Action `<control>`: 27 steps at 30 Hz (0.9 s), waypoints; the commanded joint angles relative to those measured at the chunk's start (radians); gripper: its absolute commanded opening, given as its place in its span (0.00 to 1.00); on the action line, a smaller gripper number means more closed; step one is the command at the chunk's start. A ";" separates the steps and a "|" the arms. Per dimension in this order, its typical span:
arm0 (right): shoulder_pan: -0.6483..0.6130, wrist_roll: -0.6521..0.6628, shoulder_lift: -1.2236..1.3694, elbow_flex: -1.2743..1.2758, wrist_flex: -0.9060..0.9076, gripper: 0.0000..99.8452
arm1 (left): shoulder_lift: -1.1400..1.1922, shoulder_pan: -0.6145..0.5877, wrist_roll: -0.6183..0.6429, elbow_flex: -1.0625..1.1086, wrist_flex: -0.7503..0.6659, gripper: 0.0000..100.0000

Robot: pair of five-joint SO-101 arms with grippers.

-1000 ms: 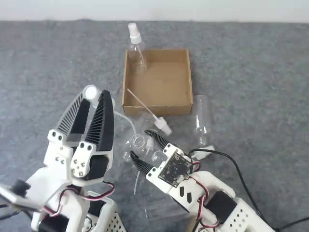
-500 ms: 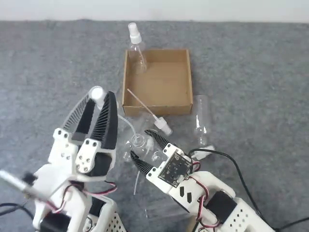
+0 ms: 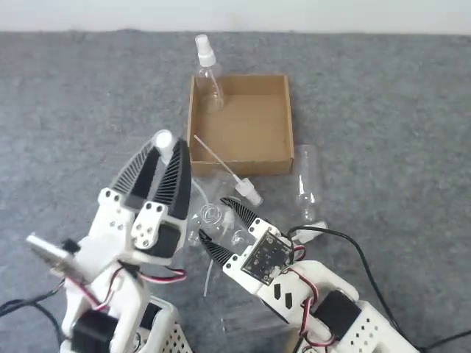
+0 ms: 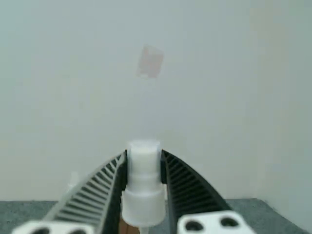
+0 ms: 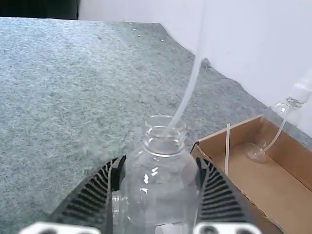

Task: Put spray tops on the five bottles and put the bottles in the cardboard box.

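Spray top (image 4: 143, 204) is being clamped by its white head between the fingers of the left gripper (image 4: 144, 155), raised above the table with only a pale wall behind it in the left wrist view. That view is not showing the top's thin tube (image 5: 187, 87), which is being shown by the right wrist view as it runs down into the open neck of a clear bottle (image 5: 156, 195). This bottle is being held upright, squeezed at its shoulders by the right gripper (image 5: 160, 170), just in front of the cardboard box (image 3: 235, 165). From the high view the two arms are being seen side by side, with the held bottle between them and the box. Inside the box, a capped bottle (image 3: 207, 81) is being kept upright in a far corner, and the rest of the brown floor is being left bare. A loose spray top (image 3: 249, 193) is lying just outside the box, its straight tube being propped over the near wall. An uncapped bottle (image 3: 305, 184) is lying on its side on the grey mat (image 3: 73, 110), just beside the box's near corner.
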 commanded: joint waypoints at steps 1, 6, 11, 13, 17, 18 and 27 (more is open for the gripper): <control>-0.002 0.008 -0.021 -0.018 -0.030 0.08 | -0.018 0.005 0.005 0.019 0.006 0.01; 0.068 0.006 -0.021 -0.018 -0.033 0.08 | -0.018 0.006 0.005 0.041 0.006 0.01; 0.085 0.005 -0.021 -0.021 -0.033 0.08 | -0.017 0.018 0.005 0.071 0.003 0.01; 0.088 0.006 -0.021 -0.023 -0.033 0.08 | -0.017 0.060 -0.023 0.085 0.003 0.01; 0.120 0.008 -0.021 -0.020 -0.033 0.08 | -0.015 0.094 -0.086 0.091 0.003 0.01; 0.134 0.006 -0.021 -0.021 -0.033 0.08 | -0.015 0.098 -0.086 0.091 0.006 0.01; 0.174 0.006 -0.022 -0.026 -0.025 0.08 | -0.015 0.190 -0.153 0.142 0.005 0.01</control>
